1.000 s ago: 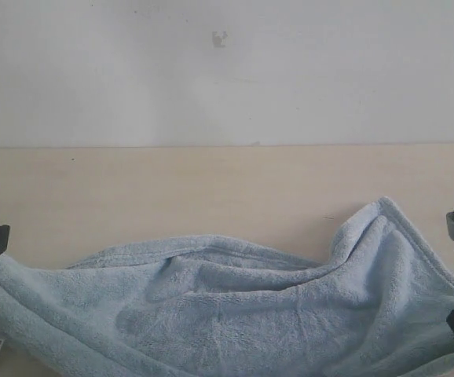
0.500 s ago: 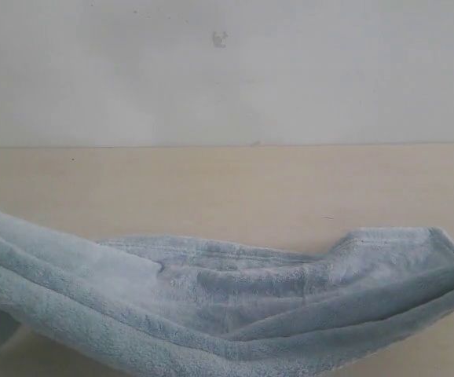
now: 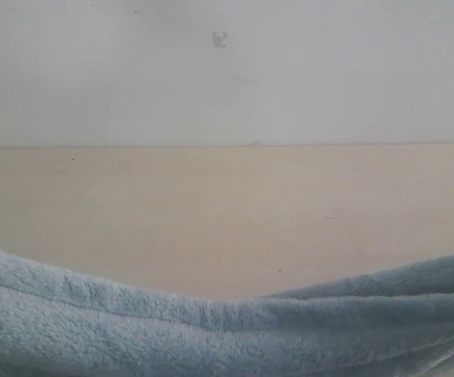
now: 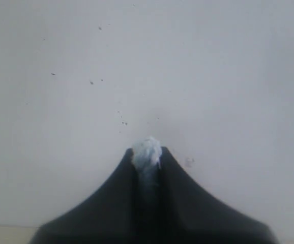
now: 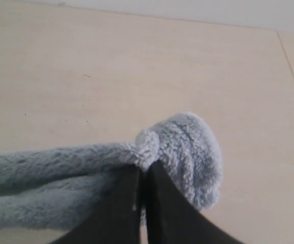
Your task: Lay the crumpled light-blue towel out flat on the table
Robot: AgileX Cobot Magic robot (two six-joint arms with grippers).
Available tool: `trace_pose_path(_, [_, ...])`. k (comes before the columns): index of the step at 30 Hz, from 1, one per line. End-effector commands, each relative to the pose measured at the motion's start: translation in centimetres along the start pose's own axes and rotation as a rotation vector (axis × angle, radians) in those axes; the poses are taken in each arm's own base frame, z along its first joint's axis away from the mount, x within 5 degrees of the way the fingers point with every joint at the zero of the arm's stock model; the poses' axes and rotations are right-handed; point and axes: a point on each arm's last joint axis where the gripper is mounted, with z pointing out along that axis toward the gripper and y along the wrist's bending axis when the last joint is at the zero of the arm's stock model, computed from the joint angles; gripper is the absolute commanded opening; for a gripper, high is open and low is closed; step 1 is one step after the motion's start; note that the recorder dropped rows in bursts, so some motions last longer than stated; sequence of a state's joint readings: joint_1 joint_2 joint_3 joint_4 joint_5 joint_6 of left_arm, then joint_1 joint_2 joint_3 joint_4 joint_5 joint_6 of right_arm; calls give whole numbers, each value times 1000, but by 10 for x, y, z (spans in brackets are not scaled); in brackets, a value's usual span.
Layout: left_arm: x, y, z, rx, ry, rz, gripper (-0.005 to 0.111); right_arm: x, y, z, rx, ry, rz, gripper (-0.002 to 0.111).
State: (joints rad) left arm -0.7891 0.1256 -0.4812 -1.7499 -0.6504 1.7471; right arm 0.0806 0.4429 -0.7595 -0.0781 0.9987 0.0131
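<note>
On my left wrist feed, the left tool point(image 4: 147, 157) is pinched tight on a small tuft of the towel point(image 4: 147, 149), with pale wall point(image 4: 147, 61) behind it. The right tool point(image 5: 143, 173) is clamped just as hard on a fat rolled bunch of the cloth, with the bench point(image 5: 137, 66) beneath. From the outside camera, the towel hangs closest, a sagging band across the bottom, higher at both sides. Past it lies the bench, then the wall.
</note>
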Motion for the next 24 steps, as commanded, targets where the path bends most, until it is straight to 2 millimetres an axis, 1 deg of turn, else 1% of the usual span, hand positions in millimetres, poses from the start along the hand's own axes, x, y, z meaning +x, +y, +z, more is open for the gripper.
trace_pose_path(1, [0,9,-4,-69,-6,4,4,-17,-4,-29,26,-80,-10,0])
trace_pose_path(3, [1,9,-4,-69,-5,5,4,-23,-3,-37,-3,-113,9,0])
trace_pose_path(6, [7,9,-3,-75,13,14,4,-24,-2,-39,-15,-120,16,0])
trace_pose_path(9, [22,9,-1,-79,47,30,4,-24,-1,-30,-13,-59,5,0])
trace_pose_path(12, [40,8,3,-96,102,2,4,-30,0,-12,-19,21,-7,0])
trace_pose_path(15, [57,7,9,-151,169,-17,4,-42,3,20,-29,115,-27,0])
trace_pose_path(18, [65,4,18,-212,229,8,4,-51,7,63,-35,244,-53,0])
trace_pose_path(20, [69,1,26,-237,270,44,4,-55,9,88,-44,285,-75,0])
trace_pose_path(21, [71,-2,30,-252,291,55,4,-57,11,106,-49,309,-78,0])
trace_pose_path(23, [76,-7,39,-278,334,86,4,-59,13,133,-53,342,-85,0])
trace_pose_path(24, [79,-10,44,-294,358,104,4,-57,15,150,-57,369,-90,0])
